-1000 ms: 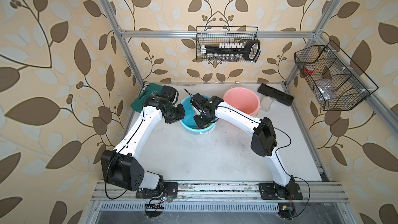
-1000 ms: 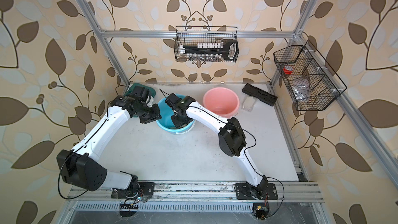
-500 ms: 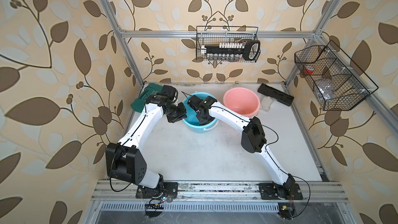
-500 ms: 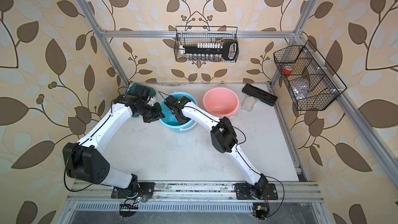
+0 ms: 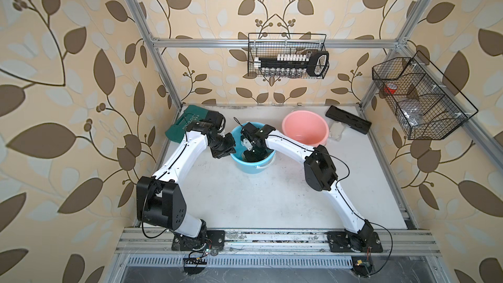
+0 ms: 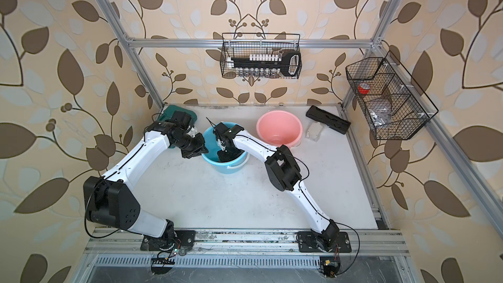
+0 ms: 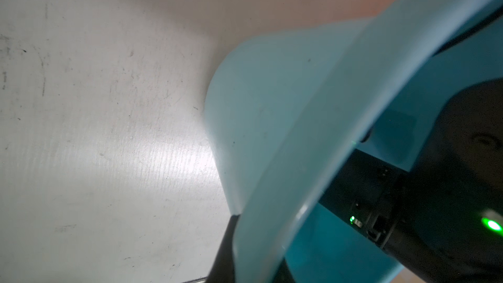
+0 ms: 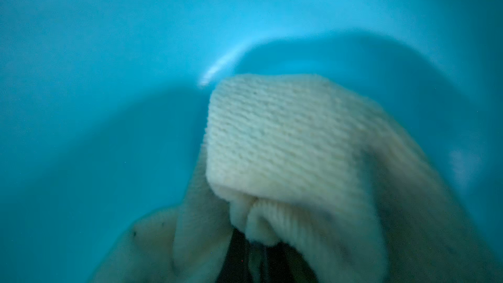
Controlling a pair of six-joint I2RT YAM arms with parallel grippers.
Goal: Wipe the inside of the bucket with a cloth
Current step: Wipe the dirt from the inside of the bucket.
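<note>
Right elbow [image 5: 319, 168] has swung inward this past second, sweeping the right pincer [image 5: 252, 154], clenched on the bunched cloth [image 8: 285, 137], down the inside of the blue bucket [image 5: 246, 169], while the left pincer [image 5: 226, 150] clamps its rim; wiping looks under way.

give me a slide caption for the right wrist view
Right end effector holds the beige cloth bunched up inside the blue bucket

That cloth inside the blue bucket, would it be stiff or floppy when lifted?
Probably floppy: the cloth folds and bunches in soft pleats. Likely light, being only knitted fabric. Its ribbed weave may drag on the bucket wall rather than slip.
</note>
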